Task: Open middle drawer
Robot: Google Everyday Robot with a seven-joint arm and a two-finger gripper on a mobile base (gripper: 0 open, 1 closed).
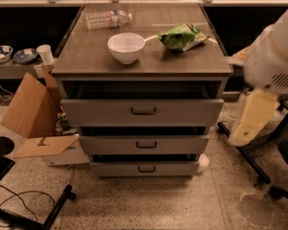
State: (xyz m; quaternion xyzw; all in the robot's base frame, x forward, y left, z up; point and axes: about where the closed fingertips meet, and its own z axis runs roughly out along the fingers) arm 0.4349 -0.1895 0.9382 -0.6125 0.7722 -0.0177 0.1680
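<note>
A grey three-drawer cabinet stands in the middle of the camera view. The middle drawer (145,144) has a flat grey front with a small dark centre pull handle (146,144), and it stands slightly out. The taller top drawer (143,111) is above it and the slim bottom drawer (144,168) below, both also slightly out. My arm comes in from the right edge. Its cream end part, the gripper (247,121), hangs to the right of the cabinet at drawer height, apart from the drawers.
On the cabinet top (86,56) are a white bowl (126,47), a green chip bag (183,36) and a plastic water bottle (108,19). An open cardboard box (36,116) sits at the left. Chair legs (252,164) are at the right and a black stand base (33,214) at the bottom left.
</note>
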